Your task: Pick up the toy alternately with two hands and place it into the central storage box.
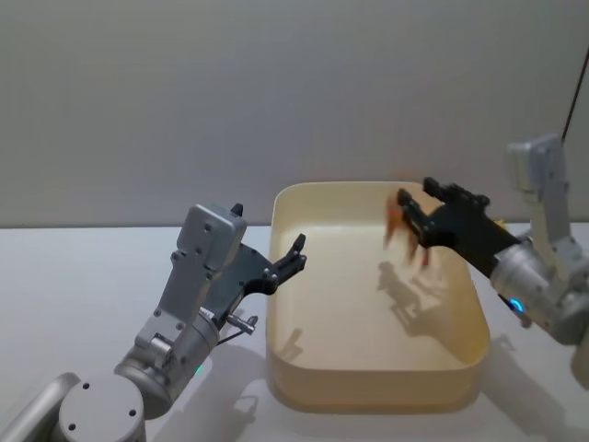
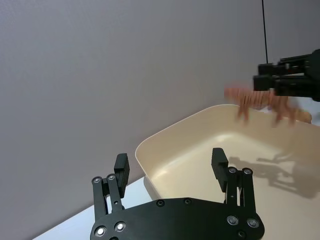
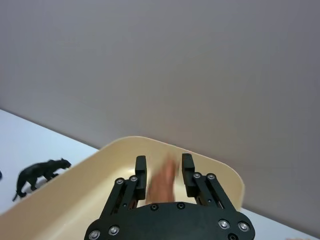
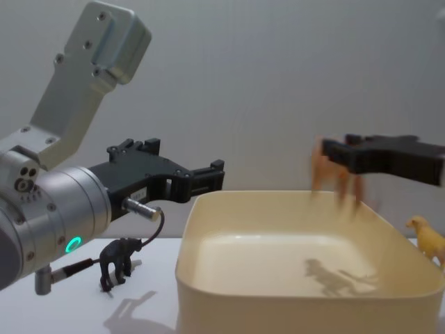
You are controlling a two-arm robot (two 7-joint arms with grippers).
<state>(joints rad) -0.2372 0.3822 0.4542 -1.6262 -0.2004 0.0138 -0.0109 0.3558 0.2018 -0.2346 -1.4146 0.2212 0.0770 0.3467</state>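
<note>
Counter (image 1: 74,276): white, carrying the box and the loose figures.
Central storage box (image 1: 368,391): cream-yellow tub in the middle of the counter, with only shadows on its floor.
Left gripper (image 2: 170,160): hovers just outside the box's left rim, its 2 jaws spread wide and holding nothing.
Right gripper (image 3: 164,162): reaches over the box's far right part, its jaws opening to release the toy.
Toy (image 1: 394,221): orange-brown animal, blurred, dropping from the right jaws into the box's interior.
Black animal figure (image 4: 119,259): stands on the counter left of the box.
Yellow animal figure (image 4: 427,240): just beyond the box's right rim.
</note>
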